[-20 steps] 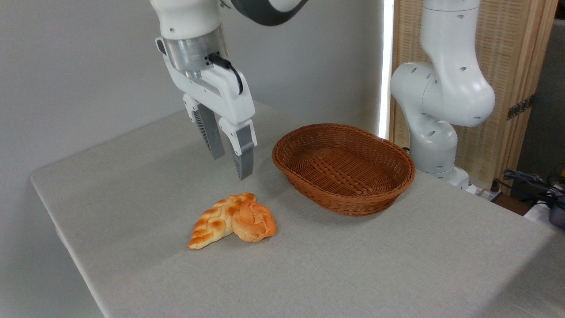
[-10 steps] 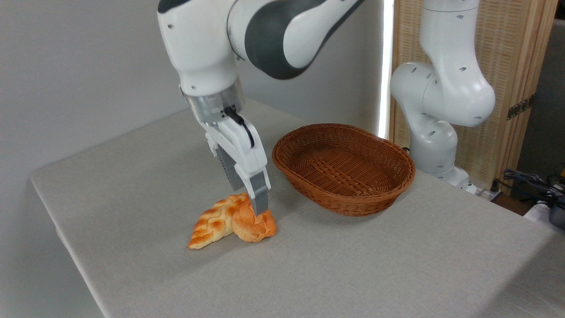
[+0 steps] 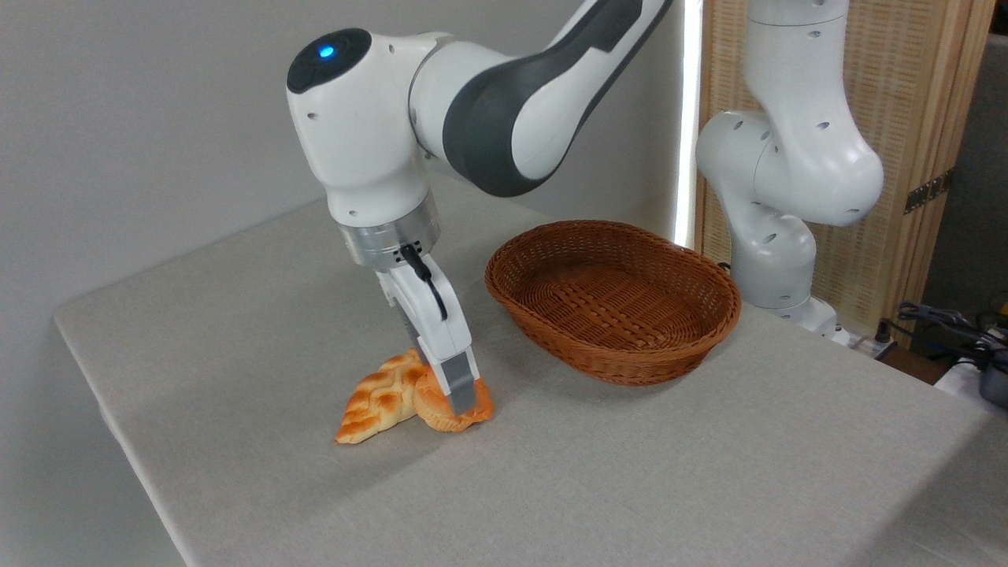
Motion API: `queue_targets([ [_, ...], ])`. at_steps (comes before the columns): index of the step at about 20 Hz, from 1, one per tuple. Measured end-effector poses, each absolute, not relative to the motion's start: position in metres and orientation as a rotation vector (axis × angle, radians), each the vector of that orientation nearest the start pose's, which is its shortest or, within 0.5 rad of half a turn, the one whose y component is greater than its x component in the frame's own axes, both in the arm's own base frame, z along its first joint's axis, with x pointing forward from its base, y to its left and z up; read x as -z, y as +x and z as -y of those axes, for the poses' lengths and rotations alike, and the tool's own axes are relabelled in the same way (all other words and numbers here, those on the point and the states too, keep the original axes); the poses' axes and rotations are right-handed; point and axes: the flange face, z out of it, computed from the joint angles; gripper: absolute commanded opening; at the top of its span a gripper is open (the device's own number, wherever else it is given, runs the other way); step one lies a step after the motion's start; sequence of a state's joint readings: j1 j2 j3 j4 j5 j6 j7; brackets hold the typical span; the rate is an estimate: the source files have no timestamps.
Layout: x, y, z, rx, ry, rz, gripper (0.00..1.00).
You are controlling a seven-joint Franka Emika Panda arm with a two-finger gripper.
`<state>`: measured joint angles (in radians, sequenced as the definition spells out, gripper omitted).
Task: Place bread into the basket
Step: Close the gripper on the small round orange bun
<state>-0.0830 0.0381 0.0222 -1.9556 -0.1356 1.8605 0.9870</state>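
Bread (image 3: 441,409) under hand (image 3: 455,402).

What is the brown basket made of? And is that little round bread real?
The basket looks like woven wicker: thin brown strands cross all over it, with a slight shine. The bread has a smooth, evenly orange, glossy crust, so it may be a plastic or foam toy, but the picture cannot settle that.

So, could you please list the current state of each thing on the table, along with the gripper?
Gripper: lowered onto the bun, near finger in front of it; open.
Bun: on the table, leaning against the braided loaf, not lifted.
Braided loaf: lying flat on the table, touching the bun.
Basket: upright, empty, standing to the right of the breads.
Table: covered by a grey cloth.
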Motion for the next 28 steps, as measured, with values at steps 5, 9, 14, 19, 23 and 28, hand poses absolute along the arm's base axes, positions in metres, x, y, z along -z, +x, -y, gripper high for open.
queue_targets([
  [5, -0.437, 0.553, 0.047, -0.101, -2.937, -1.597, 1.0],
  [9, -0.431, 0.554, 0.046, -0.113, -2.924, -1.63, 0.98],
  [14, -0.425, 0.555, 0.047, -0.13, -2.922, -1.644, 0.48],
  [19, -0.424, 0.555, 0.047, -0.13, -2.922, -1.644, 0.48],
  [23, -0.424, 0.555, 0.047, -0.131, -2.921, -1.645, 0.49],
  [28, -0.431, 0.554, 0.047, -0.125, -2.919, -1.647, 0.53],
])
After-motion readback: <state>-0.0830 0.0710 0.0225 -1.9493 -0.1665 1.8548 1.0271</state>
